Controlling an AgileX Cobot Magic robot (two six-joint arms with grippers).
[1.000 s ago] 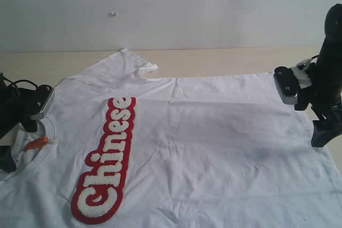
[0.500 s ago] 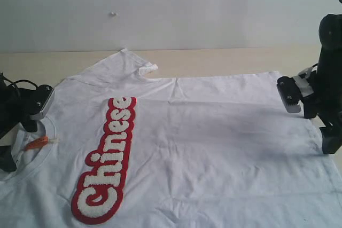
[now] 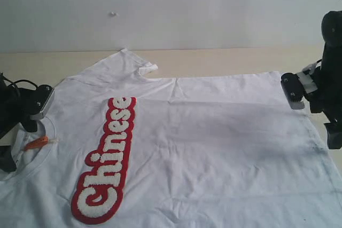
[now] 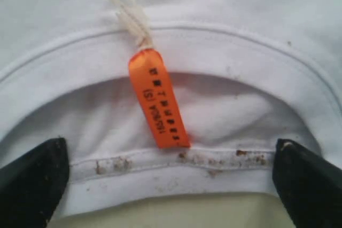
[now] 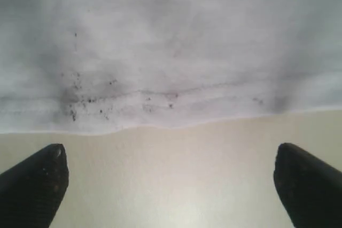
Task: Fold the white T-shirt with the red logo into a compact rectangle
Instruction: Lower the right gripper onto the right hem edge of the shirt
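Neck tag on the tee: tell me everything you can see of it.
The neck tag is a small orange ribbon loop, glossy like satin, with black print partly too blurred to read. White threads trail loosely from one end over the collar of the white T-shirt. It lies flat, slightly slanted across the neck opening, and its free end reaches the collar's opposite side. The left gripper is open, with a finger on either side, not touching it.

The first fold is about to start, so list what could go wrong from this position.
1. The left jaws stand open astride the collar of the white T-shirt, the orange tag between them: closing could catch just the tag or one layer.
2. The right jaws hang open over bare table, short of the hem: closing there would likely miss the cloth.
3. The far sleeve lies rumpled and may get folded in crooked.
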